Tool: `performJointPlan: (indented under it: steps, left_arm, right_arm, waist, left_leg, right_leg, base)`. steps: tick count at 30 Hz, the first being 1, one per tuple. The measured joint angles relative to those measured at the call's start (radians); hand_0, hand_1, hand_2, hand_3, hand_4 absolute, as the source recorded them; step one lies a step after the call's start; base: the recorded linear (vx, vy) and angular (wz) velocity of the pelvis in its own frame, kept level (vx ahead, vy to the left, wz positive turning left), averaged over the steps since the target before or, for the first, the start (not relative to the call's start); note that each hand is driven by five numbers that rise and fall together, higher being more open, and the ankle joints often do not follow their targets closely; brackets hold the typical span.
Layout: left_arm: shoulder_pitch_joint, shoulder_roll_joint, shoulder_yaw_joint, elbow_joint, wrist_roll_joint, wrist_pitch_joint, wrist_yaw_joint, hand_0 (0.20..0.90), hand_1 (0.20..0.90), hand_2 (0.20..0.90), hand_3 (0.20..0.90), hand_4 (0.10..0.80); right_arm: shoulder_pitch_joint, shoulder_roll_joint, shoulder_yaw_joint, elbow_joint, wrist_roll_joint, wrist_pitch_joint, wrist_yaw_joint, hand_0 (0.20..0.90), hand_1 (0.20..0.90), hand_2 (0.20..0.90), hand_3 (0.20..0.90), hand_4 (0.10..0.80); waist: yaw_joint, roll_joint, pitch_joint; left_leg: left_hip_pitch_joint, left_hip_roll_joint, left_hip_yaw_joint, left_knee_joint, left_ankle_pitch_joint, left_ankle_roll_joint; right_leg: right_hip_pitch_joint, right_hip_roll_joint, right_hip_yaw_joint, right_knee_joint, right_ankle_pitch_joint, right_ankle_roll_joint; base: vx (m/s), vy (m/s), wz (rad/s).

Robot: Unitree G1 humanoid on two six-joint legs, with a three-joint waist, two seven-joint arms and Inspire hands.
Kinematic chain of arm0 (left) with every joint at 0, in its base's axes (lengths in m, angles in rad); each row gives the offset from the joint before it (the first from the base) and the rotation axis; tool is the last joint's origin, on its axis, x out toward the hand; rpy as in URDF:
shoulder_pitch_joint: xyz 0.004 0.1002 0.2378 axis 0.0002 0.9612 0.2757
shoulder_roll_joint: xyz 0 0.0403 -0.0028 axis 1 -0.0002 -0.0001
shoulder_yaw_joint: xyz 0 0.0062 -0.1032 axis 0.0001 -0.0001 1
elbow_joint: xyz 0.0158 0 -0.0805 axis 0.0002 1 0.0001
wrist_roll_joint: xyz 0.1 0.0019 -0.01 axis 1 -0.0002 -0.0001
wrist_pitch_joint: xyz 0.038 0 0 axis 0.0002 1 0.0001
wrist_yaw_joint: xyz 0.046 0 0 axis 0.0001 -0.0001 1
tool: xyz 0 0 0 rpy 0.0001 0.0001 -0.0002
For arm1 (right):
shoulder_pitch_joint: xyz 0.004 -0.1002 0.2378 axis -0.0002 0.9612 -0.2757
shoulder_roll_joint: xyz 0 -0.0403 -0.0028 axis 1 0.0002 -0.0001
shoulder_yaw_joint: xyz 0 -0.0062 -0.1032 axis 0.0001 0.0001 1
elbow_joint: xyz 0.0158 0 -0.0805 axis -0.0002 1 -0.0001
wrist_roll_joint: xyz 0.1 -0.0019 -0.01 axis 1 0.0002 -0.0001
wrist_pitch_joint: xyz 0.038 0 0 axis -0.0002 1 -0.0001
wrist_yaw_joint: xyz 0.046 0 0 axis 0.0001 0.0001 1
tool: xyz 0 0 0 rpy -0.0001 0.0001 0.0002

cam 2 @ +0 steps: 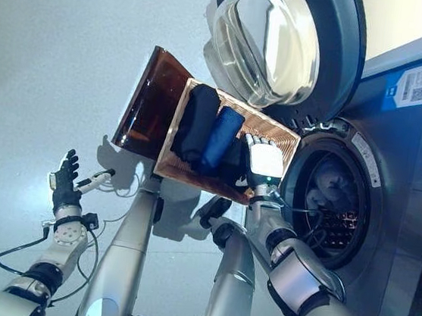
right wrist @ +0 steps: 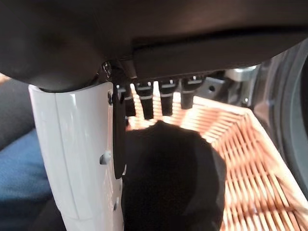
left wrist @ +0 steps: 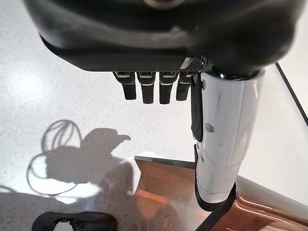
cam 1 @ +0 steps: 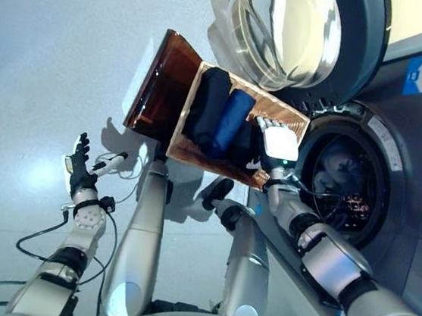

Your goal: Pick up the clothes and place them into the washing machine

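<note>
A woven wicker basket point(cam 1: 285, 107) stands in front of the washing machine. It holds a black garment point(cam 1: 209, 104), a rolled blue garment point(cam 1: 232, 118) and another black piece point(right wrist: 173, 178). My right hand point(cam 1: 279, 144) reaches into the basket at the end nearest the machine. Its fingers point(right wrist: 166, 98) are straight above that black piece, and its white-covered thumb point(right wrist: 77, 159) stands beside the piece. The hand holds nothing. The machine's round drum opening point(cam 1: 345, 181) is just beyond the right hand. My left hand point(cam 1: 80, 166) hangs open over the floor, away from the basket.
The washer's glass door point(cam 1: 302, 31) is swung wide open above the basket. A glossy brown panel point(cam 1: 162, 84) leans on the basket's far side. Some pale and dark cloth shows inside the drum. Bare grey floor point(cam 1: 48, 48) spreads out on my left.
</note>
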Motion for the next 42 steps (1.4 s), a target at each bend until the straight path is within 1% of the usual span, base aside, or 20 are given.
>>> performJointPlan:
  steps: [3,6,7,8,11,15,18,21,22,23,24,25,30,36,39,42]
  left_arm:
    - [0.011,0.002,0.001,-0.057,0.004,0.000,0.000,0.900,0.900,0.900,0.900,0.800]
    - [0.017,0.008,0.002,-0.098,0.019,0.000,0.001,0.900,0.900,0.900,0.900,0.800]
    - [0.017,0.008,0.003,-0.103,0.021,0.000,0.001,0.900,0.900,0.900,0.900,0.800]
    - [0.016,0.008,0.005,-0.111,0.021,0.000,0.001,0.900,0.900,0.900,0.900,0.800]
    - [0.018,0.010,0.007,-0.115,0.022,0.000,0.001,0.900,0.900,0.900,0.900,0.800]
    - [0.022,0.006,0.008,-0.118,0.022,0.002,0.001,0.900,0.900,0.900,0.900,0.800]
    - [0.042,0.007,0.013,-0.152,0.023,0.003,0.006,0.900,0.900,0.900,0.900,0.800]
    - [0.043,0.005,0.015,-0.174,0.043,0.003,0.014,0.900,0.900,0.900,0.900,0.800]
    - [0.043,0.003,0.015,-0.174,0.045,0.003,0.014,0.900,0.900,0.900,0.900,0.800]
    - [0.044,0.003,0.015,-0.174,0.045,0.003,0.015,0.900,0.900,0.900,0.900,0.800]
    - [0.048,0.003,0.016,-0.178,0.045,0.003,0.015,0.900,0.900,0.900,0.900,0.800]
    - [0.053,0.003,0.017,-0.183,0.047,0.003,0.015,0.900,0.900,0.900,0.900,0.800]
    - [0.063,0.001,0.018,-0.183,0.057,0.003,0.016,0.900,0.900,0.900,0.900,0.800]
    - [0.076,0.001,0.021,-0.202,0.067,0.005,0.017,0.900,0.900,0.900,0.900,0.800]
    - [0.080,-0.003,0.021,-0.204,0.078,0.008,0.018,0.900,0.900,0.900,0.900,0.800]
    - [0.082,-0.006,0.023,-0.204,0.078,0.011,0.018,0.900,0.900,0.900,0.900,0.800]
  right_arm:
    - [0.001,-0.003,0.000,0.017,0.003,0.001,0.000,0.900,0.900,0.900,0.900,0.800]
    - [-0.009,-0.005,-0.001,0.017,0.018,0.001,0.000,0.900,0.900,0.900,0.900,0.800]
    - [-0.008,-0.005,-0.001,0.017,0.020,0.001,0.000,0.900,0.900,0.900,0.900,0.800]
    - [-0.008,-0.006,-0.001,0.017,0.024,0.001,0.000,0.900,0.900,0.900,0.900,0.800]
    - [-0.006,-0.008,-0.001,0.017,0.035,0.001,0.000,0.900,0.900,0.900,0.900,0.800]
    - [-0.008,-0.009,-0.001,0.024,0.037,0.003,0.000,0.900,0.900,0.900,0.900,0.800]
    - [-0.007,-0.009,-0.001,0.026,0.037,0.003,0.000,0.900,0.900,0.900,0.900,0.800]
    - [-0.010,-0.010,-0.003,0.031,0.037,0.003,-0.003,0.900,0.900,0.900,0.900,0.800]
    - [-0.011,-0.006,-0.003,0.041,0.037,0.003,-0.010,0.483,0.483,0.483,0.483,0.502]
    - [-0.010,-0.004,-0.002,0.045,0.037,0.003,-0.015,0.414,0.414,0.414,0.414,0.453]
    - [-0.017,-0.004,-0.002,0.045,0.037,0.003,-0.016,0.414,0.414,0.414,0.414,0.453]
    - [-0.015,-0.004,-0.002,0.046,0.037,0.003,-0.017,0.200,0.200,0.200,0.200,0.300]
    - [-0.021,-0.004,-0.004,0.038,0.037,0.004,-0.023,0.200,0.200,0.200,0.200,0.300]
    - [-0.022,-0.003,-0.005,0.040,0.038,0.005,-0.021,0.200,0.200,0.200,0.200,0.300]
    - [-0.014,-0.003,-0.008,0.047,0.040,0.005,-0.022,0.200,0.200,0.200,0.200,0.300]
    - [-0.011,-0.004,-0.035,0.059,0.046,0.005,-0.021,0.200,0.200,0.200,0.200,0.300]
  waist:
    - [0.002,0.001,0.001]
    - [0.000,0.008,0.005]
    - [0.000,0.011,0.008]
    - [0.000,0.017,0.012]
    - [0.000,0.019,0.013]
    - [0.002,0.026,0.017]
    - [0.002,0.029,0.019]
    - [0.003,0.036,0.023]
    - [0.004,0.038,0.025]
    - [0.004,0.039,0.025]
    - [0.004,0.040,0.025]
    - [0.003,0.040,0.025]
    - [0.004,0.041,0.025]
    - [0.007,0.045,0.025]
    - [0.018,0.060,0.025]
    - [0.026,0.074,0.025]
  left_leg:
    - [-0.007,-0.003,-0.001,0.006,-0.002,0.003]
    - [-0.025,-0.004,-0.002,0.029,-0.009,0.003]
    - [-0.029,-0.004,-0.003,0.035,-0.011,0.002]
    - [-0.039,-0.003,-0.005,0.050,-0.017,0.001]
    - [-0.057,-0.003,-0.002,0.064,-0.018,0.001]
    - [-0.076,-0.002,-0.003,0.073,-0.020,0.002]
    - [-0.077,-0.003,-0.003,0.073,-0.020,0.001]
    - [-0.088,-0.004,-0.002,0.073,-0.017,-0.002]
    - [-0.088,-0.004,-0.002,0.072,-0.016,-0.004]
    - [-0.087,-0.004,-0.002,0.071,-0.015,-0.006]
    - [-0.087,-0.005,-0.002,0.071,-0.015,-0.006]
    - [-0.086,-0.005,-0.002,0.070,-0.015,-0.007]
    - [-0.084,-0.005,-0.002,0.070,-0.015,-0.011]
    - [-0.075,-0.005,-0.003,0.057,-0.010,-0.018]
    - [-0.065,-0.004,-0.002,0.052,-0.008,-0.020]
    - [-0.057,-0.004,-0.001,0.047,-0.003,-0.023]
  right_leg:
    - [-0.010,-0.012,-0.004,0.026,-0.014,-0.005]
    - [-0.029,-0.015,-0.005,0.056,-0.029,-0.005]
    - [-0.031,-0.016,-0.005,0.060,-0.033,-0.004]
    - [-0.038,-0.018,-0.006,0.073,-0.043,-0.010]
    - [-0.063,-0.027,0.001,0.101,-0.054,-0.013]
    - [-0.085,-0.029,0.003,0.121,-0.061,-0.017]
    - [-0.088,-0.030,0.004,0.126,-0.065,-0.016]
    - [-0.102,-0.031,0.005,0.137,-0.069,-0.022]
    - [-0.103,-0.031,0.005,0.138,-0.071,-0.024]
    - [-0.103,-0.032,0.005,0.139,-0.072,-0.025]
    - [-0.103,-0.031,0.005,0.139,-0.073,-0.025]
    - [-0.103,-0.031,0.004,0.140,-0.076,-0.025]
    - [-0.103,-0.032,0.003,0.149,-0.082,-0.032]
    - [-0.103,-0.032,0.004,0.150,-0.083,-0.033]
    - [-0.098,-0.032,0.007,0.152,-0.084,-0.035]
    - [-0.095,-0.032,0.007,0.155,-0.084,-0.034]
  base:
    - [0.027,0.003,0.12]
    - [0.035,0.002,0.05]
    - [0.034,0.020,0.04]
    - [0.000,0.000,0.00]
    - [0.000,0.000,0.00]
    - [0.000,0.000,0.00]
    - [0.000,0.000,0.00]
    - [-0.002,-0.002,0.04]
    - [-0.002,0.003,0.03]
    - [0.000,0.000,0.00]
    - [0.000,0.000,0.00]
    - [0.000,0.000,0.00]
    - [0.000,0.000,0.00]
    - [0.000,0.000,0.00]
    - [0.000,0.000,0.00]
    - [0.000,0.000,0.00]
